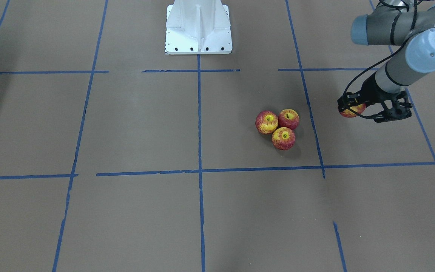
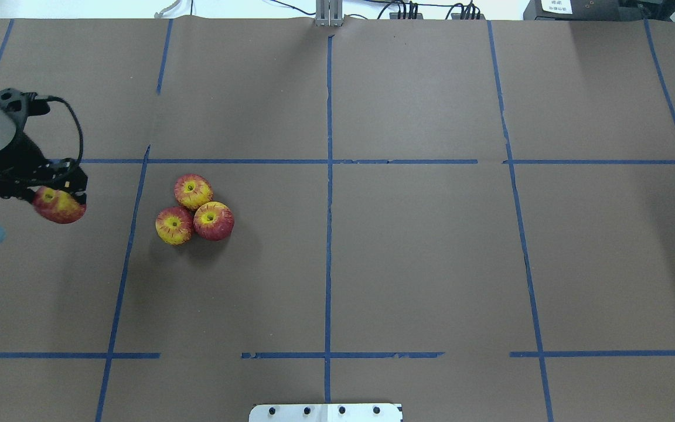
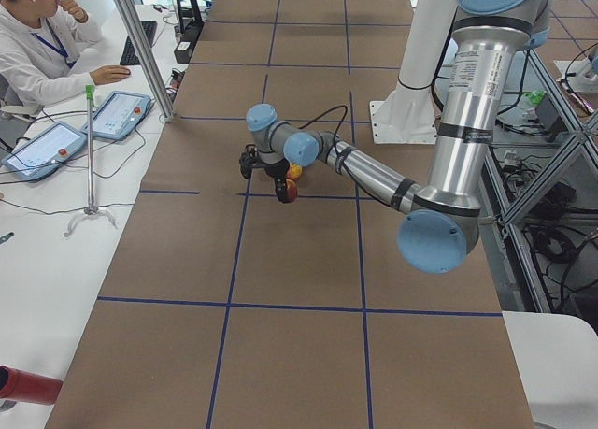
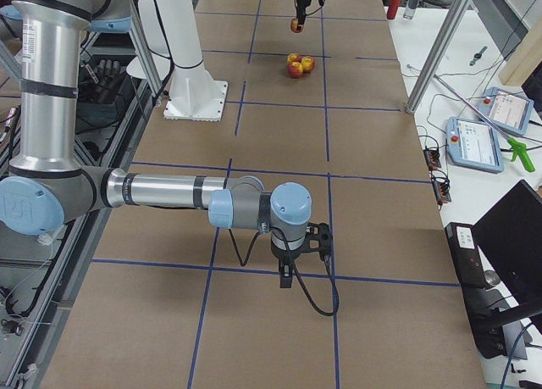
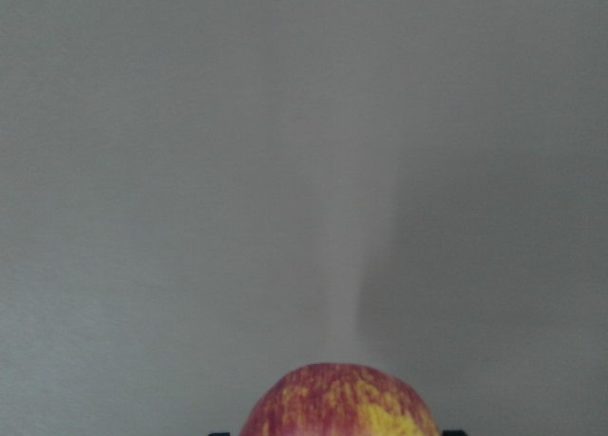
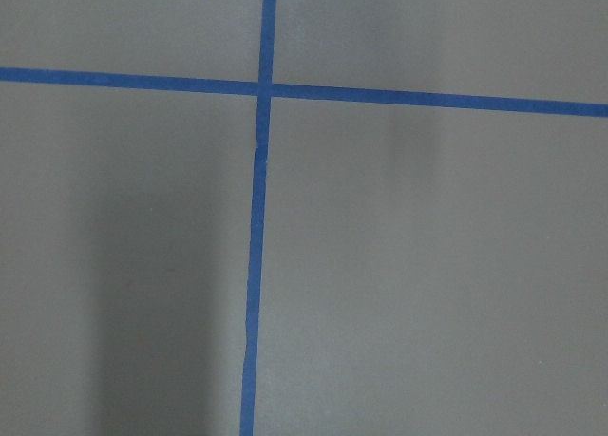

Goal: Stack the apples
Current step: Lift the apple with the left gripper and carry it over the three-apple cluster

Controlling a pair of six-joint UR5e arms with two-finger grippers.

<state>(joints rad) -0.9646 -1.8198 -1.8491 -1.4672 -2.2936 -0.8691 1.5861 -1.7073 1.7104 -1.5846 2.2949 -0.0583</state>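
Left tool (image 2: 51,193) is pinching a small red, yellow-streaked toy apple (image 2: 60,207) up off the brown paper surface (image 2: 431,264). The three matching apples (image 2: 205,217) huddle touching, off to its right, past a blue tape line (image 2: 128,252). Right tool (image 4: 286,280): open and empty, hanging still above the table.

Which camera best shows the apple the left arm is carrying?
The overhead exterior view: the apple shows most of its skin, below the left gripper. The front-facing view has it half hidden by the gripper; the left wrist view cuts off all but one rounded edge; both side views show it tiny.
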